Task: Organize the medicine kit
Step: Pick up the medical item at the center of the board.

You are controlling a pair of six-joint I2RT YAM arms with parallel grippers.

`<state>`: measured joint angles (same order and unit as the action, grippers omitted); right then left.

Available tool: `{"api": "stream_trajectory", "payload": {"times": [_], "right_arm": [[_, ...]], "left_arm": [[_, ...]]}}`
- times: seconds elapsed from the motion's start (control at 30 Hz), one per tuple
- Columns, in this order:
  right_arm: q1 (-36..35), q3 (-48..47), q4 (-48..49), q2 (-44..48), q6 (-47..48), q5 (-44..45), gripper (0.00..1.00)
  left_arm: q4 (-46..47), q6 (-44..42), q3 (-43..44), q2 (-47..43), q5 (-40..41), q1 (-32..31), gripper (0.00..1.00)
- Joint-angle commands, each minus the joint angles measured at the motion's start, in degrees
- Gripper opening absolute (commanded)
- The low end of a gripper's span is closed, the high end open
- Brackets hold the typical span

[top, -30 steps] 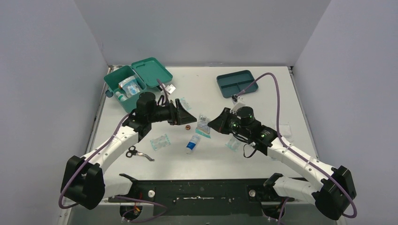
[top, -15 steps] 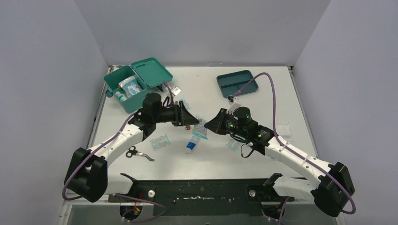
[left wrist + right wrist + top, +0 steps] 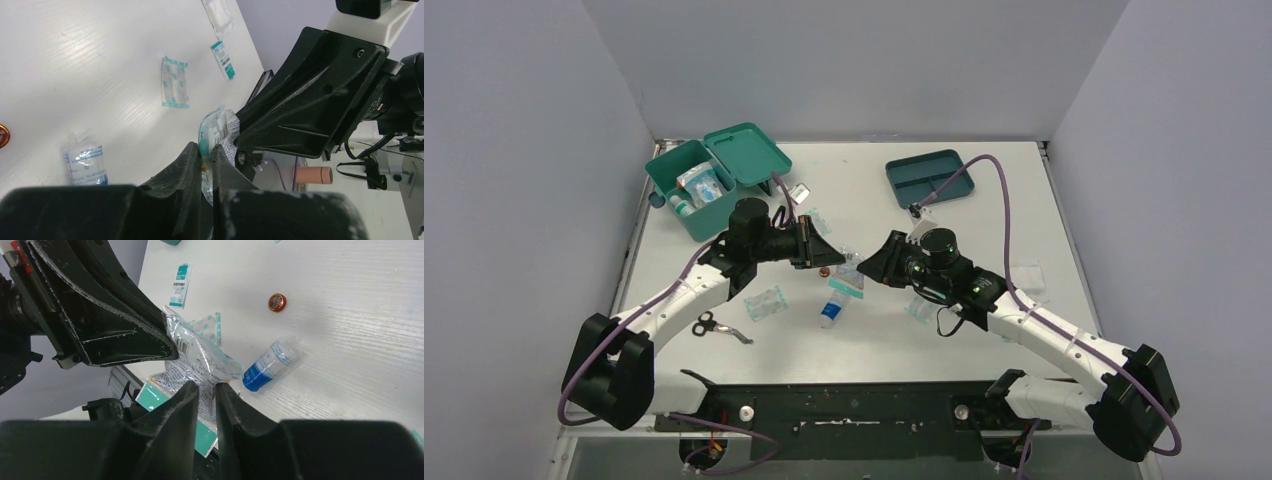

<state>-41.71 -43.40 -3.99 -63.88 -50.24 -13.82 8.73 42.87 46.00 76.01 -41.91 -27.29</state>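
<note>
Left wrist: left hand (image 3: 205,150) pinching clear crinkled plastic packet (image 3: 218,127); right hand (image 3: 207,387) narrowly parted around it, grip unclear. Risk: shallow pinch drops packet onto white bench (image 3: 100,60).

The teal medicine kit (image 3: 749,153) is sitting at the bench's (image 3: 864,180) far-left corner. Its lid is lying open, with packets (image 3: 699,182) showing inside.

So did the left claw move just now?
Yes. The left gripper edged slightly right, away from the medicine kit and toward the right gripper, closing on the packet.
</note>
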Motion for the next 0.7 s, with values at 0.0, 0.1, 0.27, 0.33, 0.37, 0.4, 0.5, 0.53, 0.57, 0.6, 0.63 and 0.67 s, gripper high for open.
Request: {"api": "stream_trajectory", "payload": {"times": [0.0,0.1,0.27,0.33,0.37,0.4,0.5,0.53,0.57,0.6,0.63,0.67], "right_arm": [[-0.43,-2.22,1.27,1.33,-0.02,2.06,0.27],[-0.48,-1.77,0.11,3.04,-0.03,2.88,0.49],[-0.48,-0.30,-2.60,7.31,-0.12,5.19,0.91],[-0.53,0.37,-3.67,9.11,-0.22,6.07,0.99],[-0.52,0.82,-4.10,10.09,-0.34,6.36,1.00],[-0.56,1.18,-4.48,10.92,-0.44,6.63,1.00],[-0.50,2.26,-5.76,13.19,-0.43,7.49,1.00],[-0.52,2.53,-6.22,13.93,-0.30,7.80,1.00],[-0.51,2.68,-6.66,14.65,-0.26,8.04,1.00],[-0.52,2.82,-7.03,15.26,-0.07,8.25,1.00],[-0.48,2.87,-7.46,15.82,0.23,8.51,1.00],[-0.50,2.88,-7.87,16.29,0.54,8.77,1.00]], "left_arm": [[-0.44,-0.83,2.21,0.13,1.65,0.09,0.00],[-1.65,-1.42,3.18,0.01,2.60,0.57,0.00],[-6.76,-4.44,6.59,-0.52,4.86,3.45,0.00],[-8.55,-5.83,8.40,-0.83,5.73,5.72,0.00],[-10.88,-6.48,9.31,-1.04,6.25,7.30,0.00],[-12.70,-7.20,10.35,-1.24,6.75,9.05,0.00],[-18.39,-11.38,14.79,-1.18,10.52,14.30,0.00],[-20.26,-13.05,16.49,-0.94,12.18,16.02,0.00],[-21.43,-14.86,18.34,-0.55,13.56,18.27,0.00],[-21.91,-15.74,19.29,-0.13,14.67,19.83,0.00],[-22.17,-16.06,20.03,0.34,15.68,21.79,0.00],[-22.13,-16.06,20.69,0.89,16.11,23.78,0.00]]}}
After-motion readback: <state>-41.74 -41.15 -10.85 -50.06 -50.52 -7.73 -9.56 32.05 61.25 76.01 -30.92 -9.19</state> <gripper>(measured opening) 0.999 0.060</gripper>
